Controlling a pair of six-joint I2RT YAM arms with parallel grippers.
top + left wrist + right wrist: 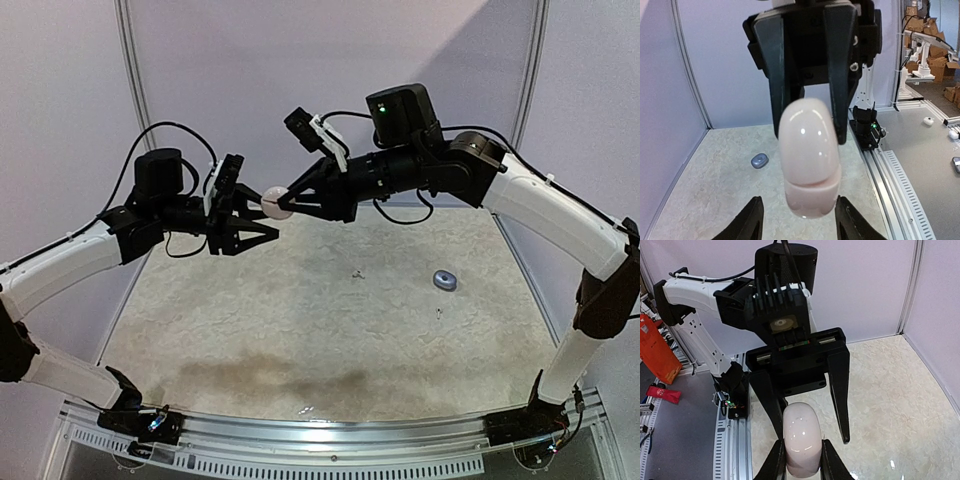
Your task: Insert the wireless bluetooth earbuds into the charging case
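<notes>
**Earbuds [357, 273] down on the table [250, 330], case [277, 202] held aloft**

Our right gripper [802, 441] is closed on the case. Its two fingers pinch the pale, glossy shell from both sides and carry it high over the table. Our left gripper [799, 197] meets it head-on with its jaws standing apart, one finger on each side of the case's free end. It grips nothing. In the left wrist view one finger comes very close to the shell, and we cannot tell whether it touches.

The case is a rounded oblong with a seam running round it near the end that points at the left gripper. It looks closed, so its inside is hidden from us.

Earbuds are barely legible. In the top view we make out one tiny grey speck near the middle of the table and a second speck [438, 314] off to the right, nearer the right arm. Both lie well below the case and well apart from it, too small for us to read any shape.

Just behind the second speck a grey-blue oval [445, 280] lies flat on the marbled surface; we cannot tell whether it is open or shut.

A metal rail [330, 435] runs along the near edge, where both arm bases are bolted. Beyond it, the left wrist view shows stacked cardboard boxes [938, 64].
</notes>
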